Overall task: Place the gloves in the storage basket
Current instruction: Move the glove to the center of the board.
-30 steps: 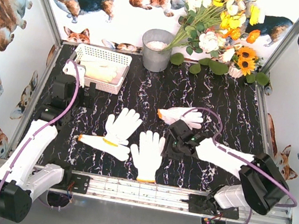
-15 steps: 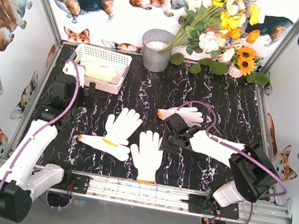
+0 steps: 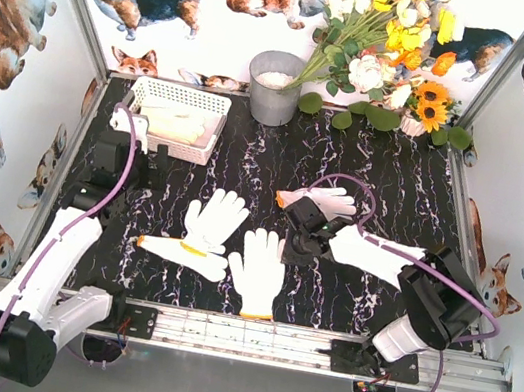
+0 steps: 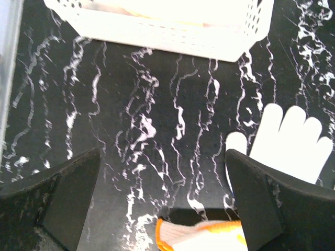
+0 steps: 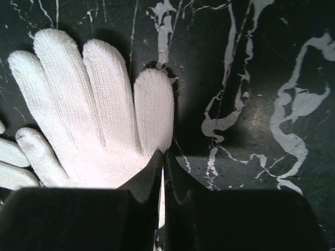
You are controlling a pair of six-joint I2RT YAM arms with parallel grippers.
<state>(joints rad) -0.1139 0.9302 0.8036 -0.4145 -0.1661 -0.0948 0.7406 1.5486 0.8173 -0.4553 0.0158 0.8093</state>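
Three white gloves lie in the table's middle: one with spread fingers (image 3: 216,216), one with a yellow band and orange cuff (image 3: 183,253), and a front one (image 3: 259,269). A fourth glove (image 3: 327,202) with an orange cuff lies farther back on the right. My right gripper (image 3: 287,249) is shut, pinching the front glove (image 5: 94,115) at its right edge below the little finger. My left gripper (image 3: 137,169) hangs wide open and empty in front of the white storage basket (image 3: 212,104), above an orange cuff (image 4: 201,235). A pale glove (image 3: 181,126) lies in the basket.
A grey metal bucket (image 3: 274,87) stands right of the basket at the back. A bunch of flowers (image 3: 390,46) fills the back right corner. Printed walls close in three sides, and a metal rail (image 3: 247,336) runs along the front edge.
My right gripper has shifted slightly back and left, and its jaws have shut on the front glove's edge. The left arm has barely moved.
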